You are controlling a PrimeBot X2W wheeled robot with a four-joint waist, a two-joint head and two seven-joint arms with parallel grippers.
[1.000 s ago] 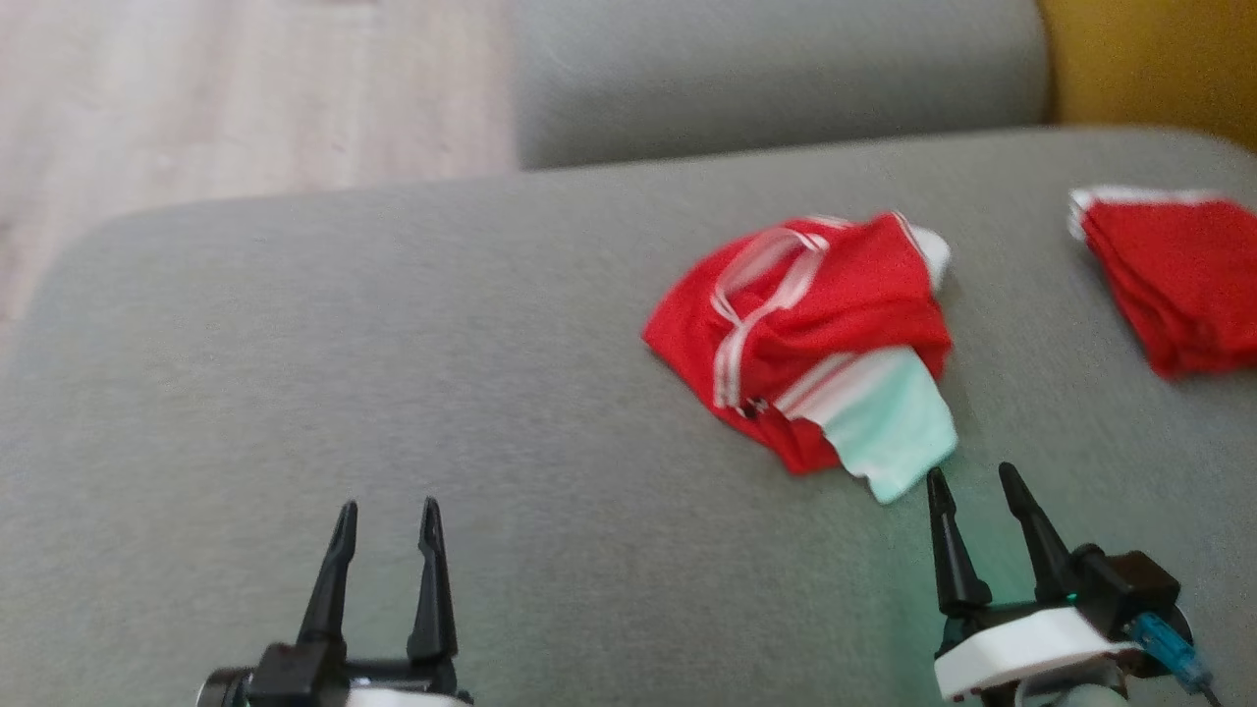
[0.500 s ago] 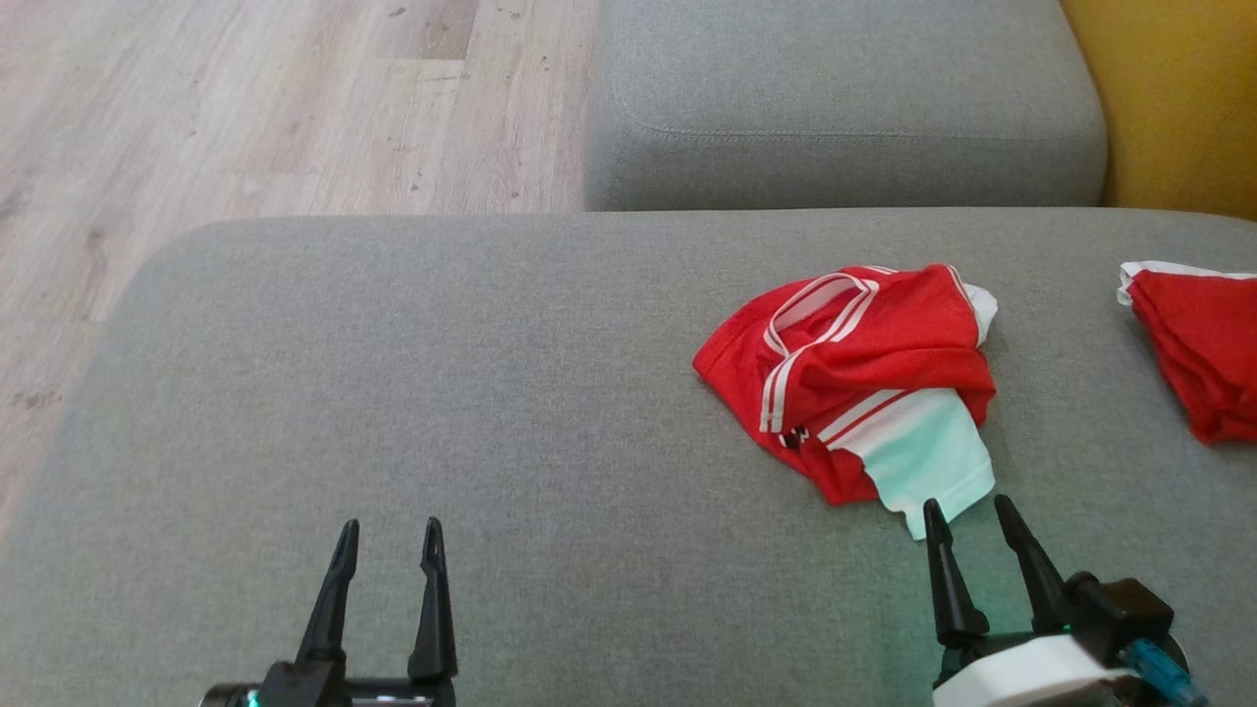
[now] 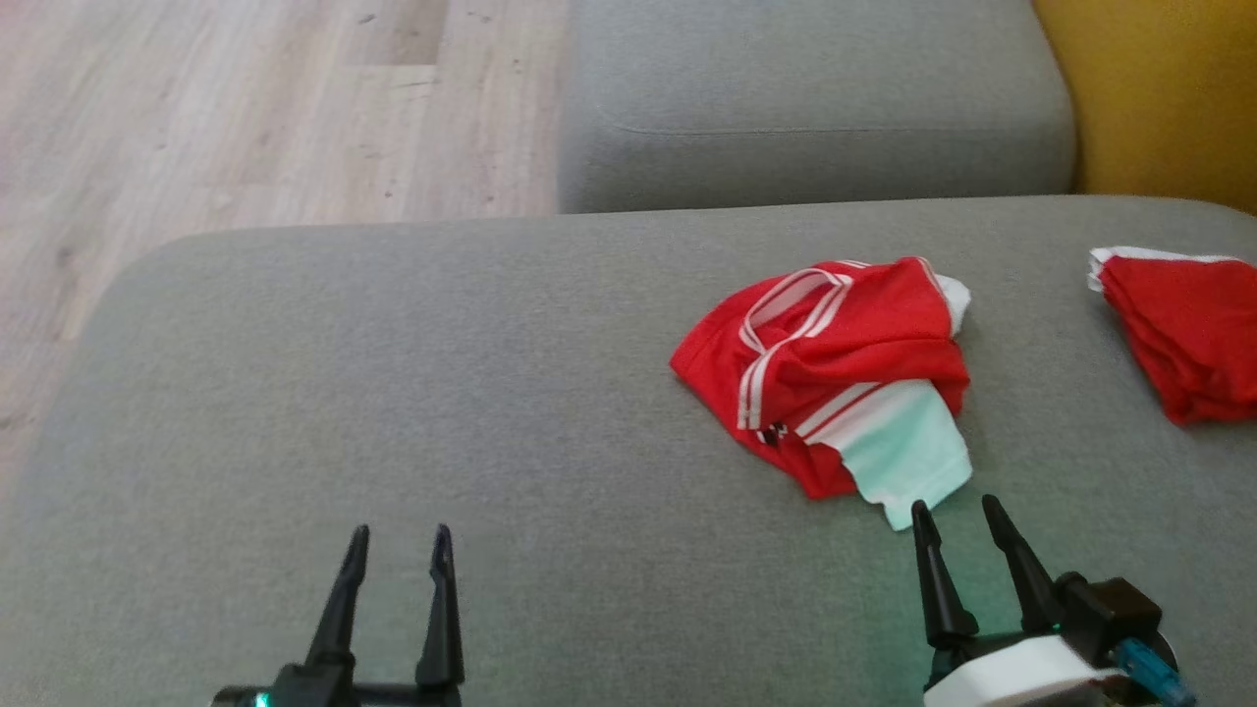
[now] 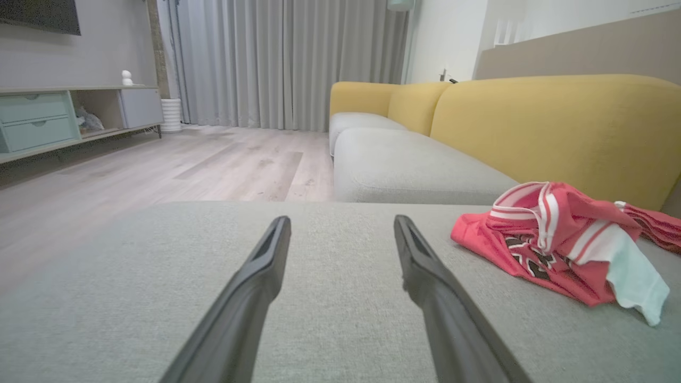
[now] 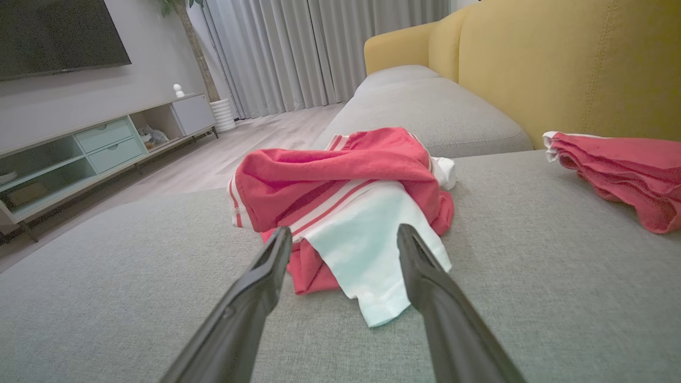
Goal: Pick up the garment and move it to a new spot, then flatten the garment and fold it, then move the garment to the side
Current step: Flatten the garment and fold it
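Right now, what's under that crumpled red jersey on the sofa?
The red jersey lies on the grey seat cushion; its white panel sticks out from under the top red fold. Anything else beneath the heap is covered.

slim black tapered fingers (image 3: 938, 579), white wrist housing (image 3: 1011, 673) (blue plug (image 3: 1144, 660) attached).

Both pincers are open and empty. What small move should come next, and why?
Probably ease the right pincer forward over the white part of the crumpled red jersey, then close. It stands open, pointing at that part, just short of it; the left pincer is far off over bare sofa cushion.
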